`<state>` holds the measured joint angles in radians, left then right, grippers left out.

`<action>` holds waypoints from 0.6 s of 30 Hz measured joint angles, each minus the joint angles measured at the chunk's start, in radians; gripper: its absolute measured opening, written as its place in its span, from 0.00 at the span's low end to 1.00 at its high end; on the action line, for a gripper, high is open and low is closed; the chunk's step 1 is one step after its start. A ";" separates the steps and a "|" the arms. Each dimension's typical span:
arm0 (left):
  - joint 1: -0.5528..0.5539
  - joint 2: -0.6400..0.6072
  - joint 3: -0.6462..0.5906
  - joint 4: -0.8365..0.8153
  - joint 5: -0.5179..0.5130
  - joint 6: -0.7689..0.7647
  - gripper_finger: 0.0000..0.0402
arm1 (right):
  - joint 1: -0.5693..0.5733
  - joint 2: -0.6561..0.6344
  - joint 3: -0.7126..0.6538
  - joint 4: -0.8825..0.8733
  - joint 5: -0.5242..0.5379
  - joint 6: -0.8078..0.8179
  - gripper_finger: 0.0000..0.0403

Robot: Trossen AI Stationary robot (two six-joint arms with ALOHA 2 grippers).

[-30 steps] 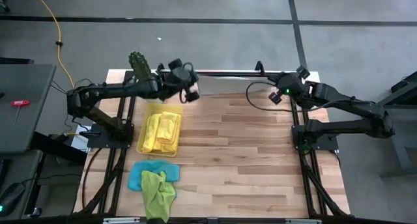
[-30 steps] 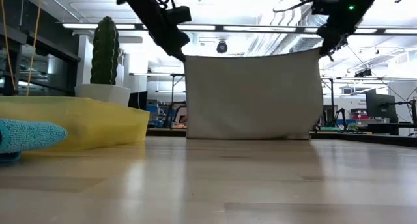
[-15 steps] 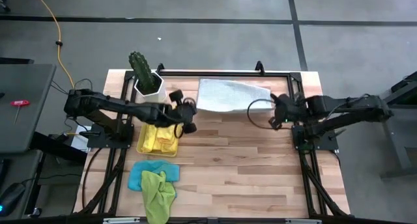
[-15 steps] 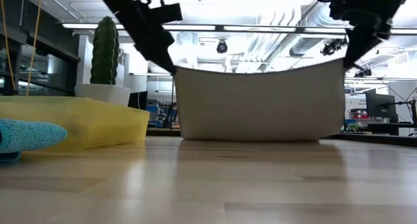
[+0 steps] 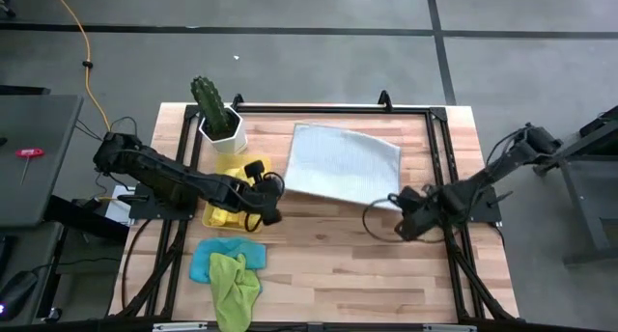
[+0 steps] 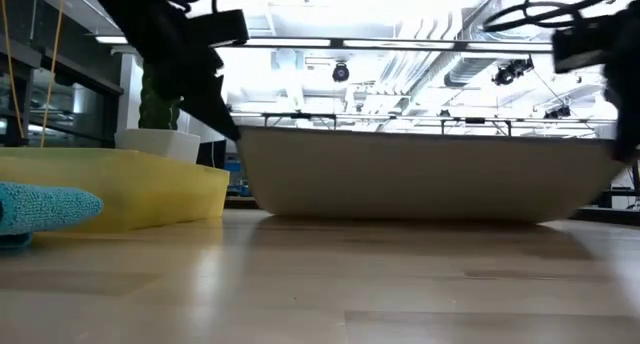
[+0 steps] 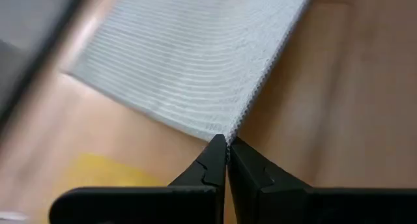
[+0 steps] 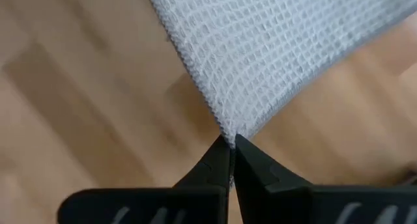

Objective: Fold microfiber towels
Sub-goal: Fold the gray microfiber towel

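Both grippers are holding one grey towel by its two near corners, spreading it over the middle of the tabletop. The far edge is lying on the wood near the back rail; the near edge is hanging slightly raised between the arms.

The left gripper is pinching the left near corner with its jaws clenched on the hem. The right gripper is doing the same at the right near corner.

To perform this step well, both corners should be kept level and the cloth taut, so the towel settles flat, without wrinkles, before either corner is let go.

The left arm is reaching across the yellow tray, its wrist well above the tabletop. The right arm is stretching in from the right edge, also raised above the wood. A blue towel and a green towel are waiting at the front left.
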<state>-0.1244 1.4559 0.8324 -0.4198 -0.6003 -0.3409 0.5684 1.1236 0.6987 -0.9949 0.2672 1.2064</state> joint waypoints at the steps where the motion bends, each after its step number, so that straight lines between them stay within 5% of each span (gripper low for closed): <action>1: -0.011 0.000 0.000 0.000 0.036 -0.023 0.00 | 0.023 0.013 0.000 0.009 -0.022 0.022 0.00; 11: -0.109 0.000 0.000 0.003 0.186 -0.128 0.00 | 0.168 0.111 0.000 0.187 -0.196 0.155 0.00; 18: -0.092 -0.011 0.019 -0.002 0.114 -0.094 0.00 | 0.153 0.099 0.067 0.066 -0.193 0.133 0.00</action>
<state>-0.2161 1.4448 0.8513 -0.4219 -0.4859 -0.4346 0.7219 1.2228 0.7659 -0.9289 0.0746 1.3396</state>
